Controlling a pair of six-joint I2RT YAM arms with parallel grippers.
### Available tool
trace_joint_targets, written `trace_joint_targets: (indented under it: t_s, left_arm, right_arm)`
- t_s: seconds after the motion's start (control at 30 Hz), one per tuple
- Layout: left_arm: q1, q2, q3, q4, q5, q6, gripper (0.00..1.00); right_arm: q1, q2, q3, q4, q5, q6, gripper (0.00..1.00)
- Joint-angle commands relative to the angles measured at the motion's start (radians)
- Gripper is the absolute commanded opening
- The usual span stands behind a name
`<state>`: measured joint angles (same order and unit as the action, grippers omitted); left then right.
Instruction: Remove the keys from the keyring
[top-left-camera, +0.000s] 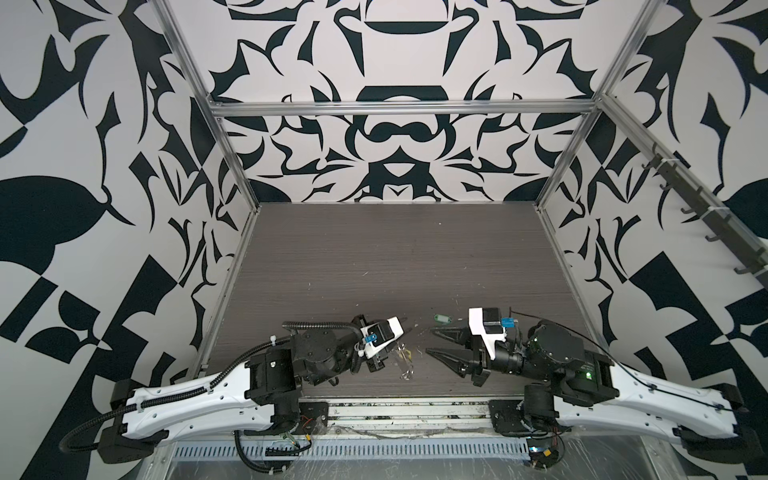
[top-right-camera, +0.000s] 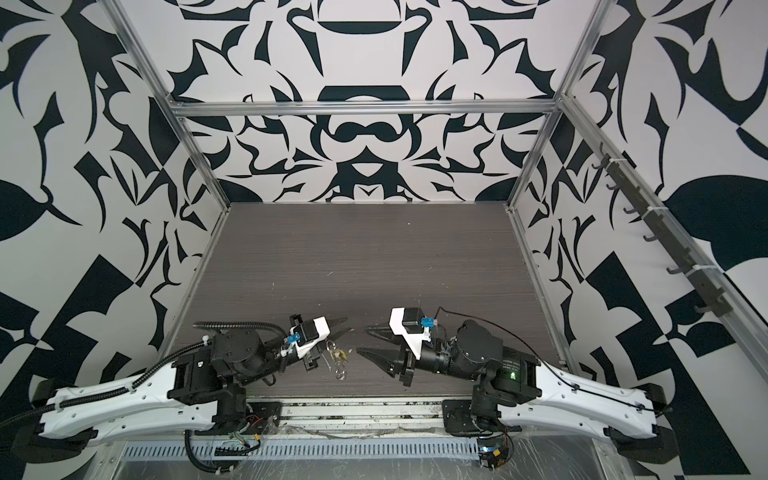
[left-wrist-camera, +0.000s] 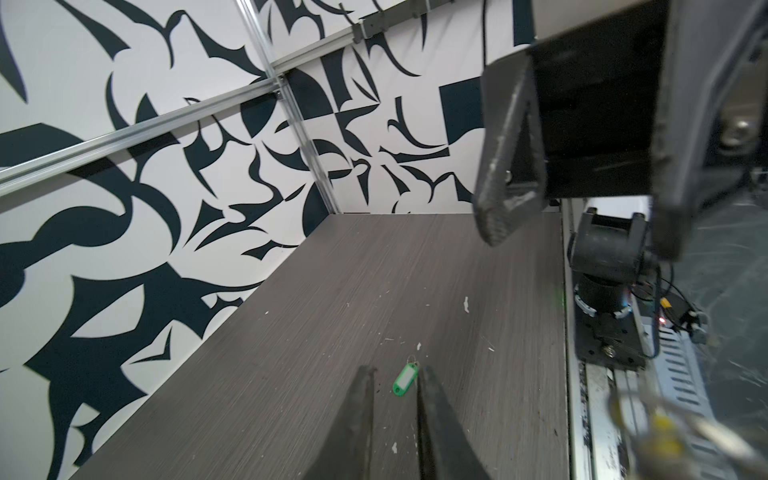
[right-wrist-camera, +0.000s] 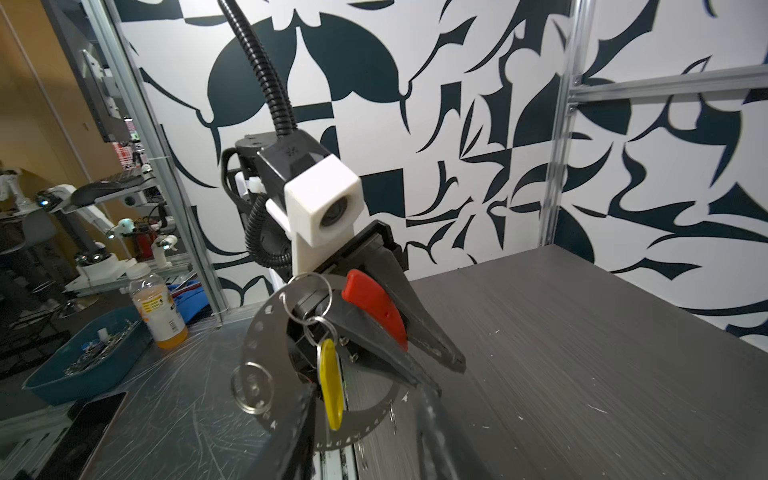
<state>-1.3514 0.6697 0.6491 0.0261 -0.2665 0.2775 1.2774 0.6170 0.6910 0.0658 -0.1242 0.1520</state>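
At the near edge of the worktop (top-left-camera: 374, 257), the left end effector (right-wrist-camera: 438, 374) has its jaws drawn narrow and clamped on the keyring (right-wrist-camera: 262, 328). The grip sits on the curved red section (right-wrist-camera: 374, 307), plain to see from the right wrist view. The grey hoop swings out to the side of the fingers, and its low edge is well clear of the surface. Off the hoop, on small split rings (right-wrist-camera: 330, 296), dangles the yellow-tagged key (right-wrist-camera: 330, 382): the tag is clear, the metal blade cannot be made out. An empty split ring hangs on the rim just beside it. Across the gap, the right end effector (top-left-camera: 429, 340) faces the left one, jaws parted to a moderate width and gripping nothing, tips near the hoop but apart from it. Further out lies the green-tagged key (top-left-camera: 440, 318), flat on the worktop, off the keyring, between the two end effectors and just beyond them. Outside the cell frame stand a bottle of orange liquid (right-wrist-camera: 158, 316) and a blue tray (right-wrist-camera: 83, 365).
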Motion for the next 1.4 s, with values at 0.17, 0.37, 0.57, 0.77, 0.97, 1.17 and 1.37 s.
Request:
trace_joint_targets:
  t_s: [0.17, 0.37, 0.57, 0.77, 0.97, 1.17, 1.37]
  left_arm:
    - [0.001, -0.055, -0.006, 0.002, 0.159, 0.068, 0.00]
    - [0.002, -0.048, 0.007, -0.030, 0.215, 0.049, 0.00]
    - [0.002, -0.026, 0.017, -0.034, 0.246, 0.046, 0.00]
    - [0.002, -0.017, 0.021, -0.038, 0.255, 0.048, 0.00]
    - [0.002, -0.034, 0.012, -0.033, 0.251, 0.051, 0.00]
    - [0.001, -0.031, 0.022, -0.048, 0.258, 0.056, 0.00]
    - [0.002, -0.044, 0.024, -0.052, 0.238, 0.072, 0.00]
  right_arm:
    - [-0.004, 0.035, 0.086, 0.020, -0.253, 0.027, 0.46]
    - [-0.013, 0.114, 0.153, -0.010, -0.344, 0.001, 0.48]
    - [-0.035, 0.190, 0.188, -0.009, -0.411, 0.011, 0.50]
    - [-0.129, 0.227, 0.156, 0.106, -0.561, 0.129, 0.52]
    - [-0.179, 0.252, 0.129, 0.191, -0.649, 0.213, 0.53]
    - [-0.208, 0.306, 0.131, 0.258, -0.726, 0.306, 0.53]
    - [-0.210, 0.353, 0.147, 0.244, -0.746, 0.337, 0.51]
